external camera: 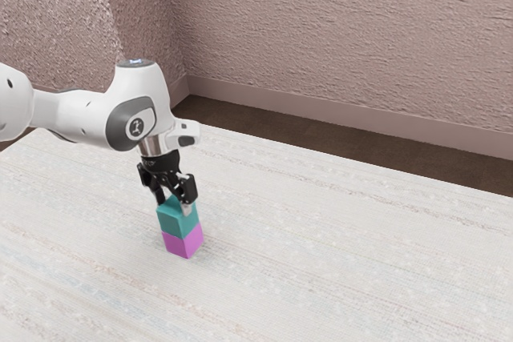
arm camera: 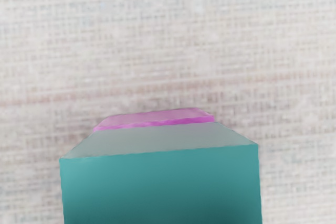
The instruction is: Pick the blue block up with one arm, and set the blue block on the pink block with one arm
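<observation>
Both fingers (external camera: 189, 191) of your claw (external camera: 176, 199) stand narrow, pressed against opposite sides of the blue block (external camera: 179, 220) near its top, so read the claw as holding it. Straight below the claw that block sits upright with no tilt you could call. Directly beneath it lies the pink block (external camera: 183, 243). In the exterior view the two faces meet with no gap you can make out, so the blue block looks to be resting on the pink one rather than hovering above it. Both are near-cubes, so neither gives you a long axis to line up. The relation that matters is purely vertical: claw over blue, blue over pink. In the wrist view a thin strip of pink shows past the far edge of the blue block's top. That may mean a slight offset on that side, or only the camera's slant; you cannot tell which, and most of the pink top is covered either way. Outward from the stack, the pale counter (external camera: 337, 246) carries both blocks. Your coming move, as I judge it, is to spread the claw and rise straight up. Any sideways drift while you let go could drag the blue block off its seat.
</observation>
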`<state>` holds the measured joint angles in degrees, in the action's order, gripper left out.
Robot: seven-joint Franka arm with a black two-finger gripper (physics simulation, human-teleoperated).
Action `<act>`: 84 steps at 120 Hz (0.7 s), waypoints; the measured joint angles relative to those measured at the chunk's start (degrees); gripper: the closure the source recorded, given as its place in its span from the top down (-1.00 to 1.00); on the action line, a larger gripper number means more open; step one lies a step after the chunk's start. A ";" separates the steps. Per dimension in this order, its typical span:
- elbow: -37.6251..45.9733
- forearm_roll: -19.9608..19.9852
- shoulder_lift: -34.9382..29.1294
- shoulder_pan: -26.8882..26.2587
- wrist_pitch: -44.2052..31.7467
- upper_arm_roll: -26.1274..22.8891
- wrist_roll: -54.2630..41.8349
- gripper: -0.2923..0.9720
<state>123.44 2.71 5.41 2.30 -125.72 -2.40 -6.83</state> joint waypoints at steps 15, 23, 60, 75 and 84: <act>-0.20 0.12 -1.76 0.04 0.09 -0.30 -0.26 0.41; -0.61 -0.04 -4.22 0.22 0.62 -0.65 -0.38 0.44; -2.42 -0.70 -7.33 -0.08 3.27 -1.73 -0.85 0.52; -2.67 -0.75 -7.44 -0.47 3.65 -1.73 -1.03 0.53; -2.98 -0.75 -7.33 -0.61 3.85 -1.60 -1.12 0.53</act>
<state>120.45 1.95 -1.91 1.69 -121.87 -4.00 -7.95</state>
